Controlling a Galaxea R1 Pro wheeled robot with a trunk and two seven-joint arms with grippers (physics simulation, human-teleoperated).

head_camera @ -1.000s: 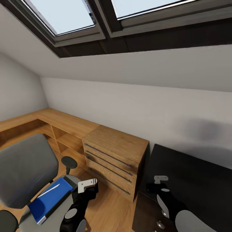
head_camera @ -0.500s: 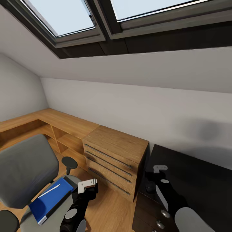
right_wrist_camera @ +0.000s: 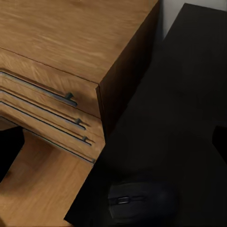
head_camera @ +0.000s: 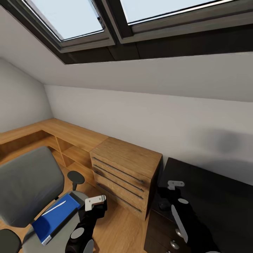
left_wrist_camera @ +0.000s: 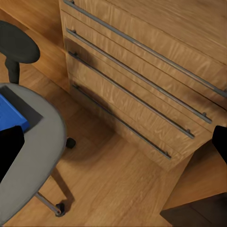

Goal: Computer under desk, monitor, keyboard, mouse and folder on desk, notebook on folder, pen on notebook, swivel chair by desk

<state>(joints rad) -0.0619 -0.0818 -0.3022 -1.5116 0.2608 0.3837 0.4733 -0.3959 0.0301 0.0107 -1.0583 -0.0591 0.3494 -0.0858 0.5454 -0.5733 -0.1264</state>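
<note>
mouse (right_wrist_camera: 142,202) sits on black desk (head_camera: 218,196) corner just under r gripper (head_camera: 165,201), jaws spread w/ nothing held, so looks like mouse-placing step, next prob l gripper (head_camera: 92,210), jaws spread too, going for blue folder (head_camera: 54,218) on swivel chair (head_camera: 24,182).

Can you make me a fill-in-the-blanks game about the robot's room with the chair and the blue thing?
1. The blue folder lies on the seat of the swivel ____.
2. A thin white pen lies on top of the ____ folder.
3. The black mouse sits on the dark ____.
4. The wooden dresser stands between the swivel chair and the ____.

Missing words: chair; blue; desk; desk
</note>
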